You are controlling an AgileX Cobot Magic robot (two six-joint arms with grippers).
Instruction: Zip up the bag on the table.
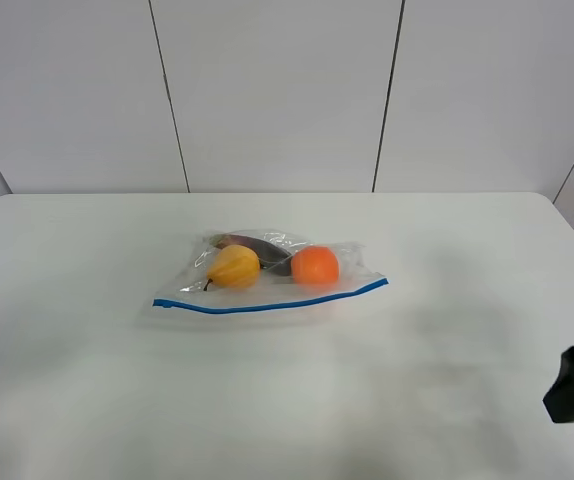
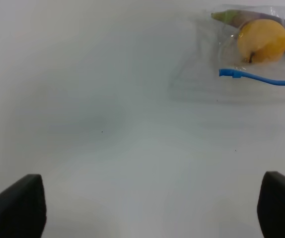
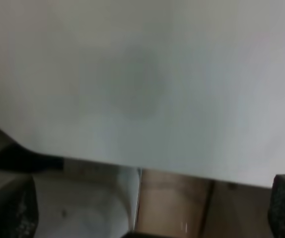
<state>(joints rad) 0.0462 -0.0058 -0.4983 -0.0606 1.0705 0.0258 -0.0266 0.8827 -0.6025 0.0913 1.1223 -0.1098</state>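
Bag [image 1: 272, 275] laid flat at tabletop [image 1: 87, 380] centre, blue zipper strip [image 1: 267, 303] toward 6 o'clock. Left claw [image 2: 147, 208] spread wide, nothing held. Right claw [image 3: 147, 208] spread wide, empty, seen at 4 o'clock.

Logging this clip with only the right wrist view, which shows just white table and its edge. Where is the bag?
Observer: The bag lies in the middle of the table, nowhere near the right gripper.
Operator: Which way does its zipper face?
Observer: In the high view, the blue zipper runs along the bag's near edge.
Operator: Is the left gripper on it?
Observer: No. The left gripper is open, with bare table between it and the bag.
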